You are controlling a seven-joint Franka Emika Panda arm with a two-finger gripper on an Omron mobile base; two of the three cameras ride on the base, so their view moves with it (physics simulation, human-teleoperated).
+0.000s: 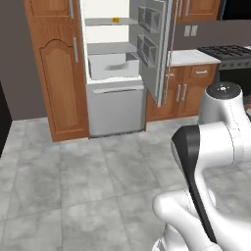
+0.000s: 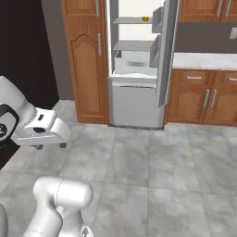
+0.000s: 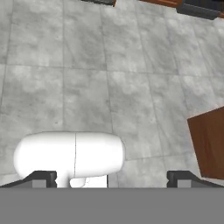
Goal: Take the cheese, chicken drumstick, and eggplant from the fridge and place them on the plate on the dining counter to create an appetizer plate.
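Note:
The fridge (image 1: 116,105) (image 2: 135,104) stands open across the tiled floor, its door (image 1: 155,46) (image 2: 165,51) swung to the right. On an upper shelf inside lies the small yellow-orange cheese (image 1: 115,20) (image 2: 145,19). Below it is the wavy-fronted drawer (image 1: 113,66). My gripper (image 2: 50,146) (image 3: 113,179) hangs far from the fridge, high over the floor, pointing down. It is open with nothing between its fingertips (image 3: 41,178). The chicken drumstick, the eggplant, the plate and the dining counter are out of view.
A tall brown wooden cupboard (image 1: 59,73) (image 2: 88,65) flanks the fridge on the left. Right of it run lower cabinets (image 1: 184,90) (image 2: 203,99) under a wall counter, with a stove (image 1: 230,51). Grey floor tiles (image 1: 73,171) lie between. A brown wooden corner (image 3: 210,144) shows beside the hand.

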